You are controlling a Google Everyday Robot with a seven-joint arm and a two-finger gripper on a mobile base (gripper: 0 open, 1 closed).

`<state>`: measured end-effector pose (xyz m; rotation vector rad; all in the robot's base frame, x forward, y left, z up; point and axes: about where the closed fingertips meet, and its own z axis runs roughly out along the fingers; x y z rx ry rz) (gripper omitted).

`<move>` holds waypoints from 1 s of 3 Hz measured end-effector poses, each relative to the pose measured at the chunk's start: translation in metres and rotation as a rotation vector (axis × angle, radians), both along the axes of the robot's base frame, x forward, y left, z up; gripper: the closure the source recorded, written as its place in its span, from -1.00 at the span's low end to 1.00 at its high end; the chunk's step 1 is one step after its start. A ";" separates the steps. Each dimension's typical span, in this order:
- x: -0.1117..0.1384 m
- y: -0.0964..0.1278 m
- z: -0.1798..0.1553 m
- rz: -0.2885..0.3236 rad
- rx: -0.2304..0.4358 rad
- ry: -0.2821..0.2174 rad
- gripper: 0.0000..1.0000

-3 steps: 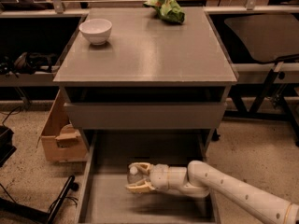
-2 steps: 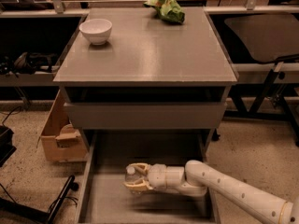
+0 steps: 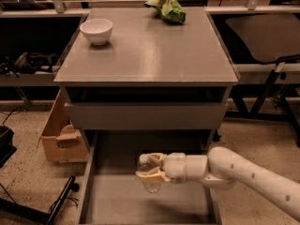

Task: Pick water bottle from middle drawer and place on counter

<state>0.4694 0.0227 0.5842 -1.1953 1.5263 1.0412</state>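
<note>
Pincer point(image 3: 146, 168), closed around the water bottle point(image 3: 151, 187), hangs over the middle drawer point(image 3: 121, 201).

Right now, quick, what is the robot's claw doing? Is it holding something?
The gripper: jaws closed on the small clear plastic water bottle, above the floor of the wide grey pull-out middle drawer.

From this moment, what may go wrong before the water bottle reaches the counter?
1. The end effector is closed on the water bottle near its top, over the middle drawer; the bottle might slip and fall back.
2. The closed drawer front and the counter edge lie above; a straight lift may strike them.
3. The white bowl stands on the counter; placing close to it may knock it.
</note>
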 end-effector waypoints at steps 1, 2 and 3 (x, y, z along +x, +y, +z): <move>0.000 -0.051 0.106 -0.058 0.015 0.001 1.00; 0.027 -0.100 0.276 -0.130 0.077 -0.062 1.00; 0.068 -0.113 0.370 -0.204 0.141 -0.100 1.00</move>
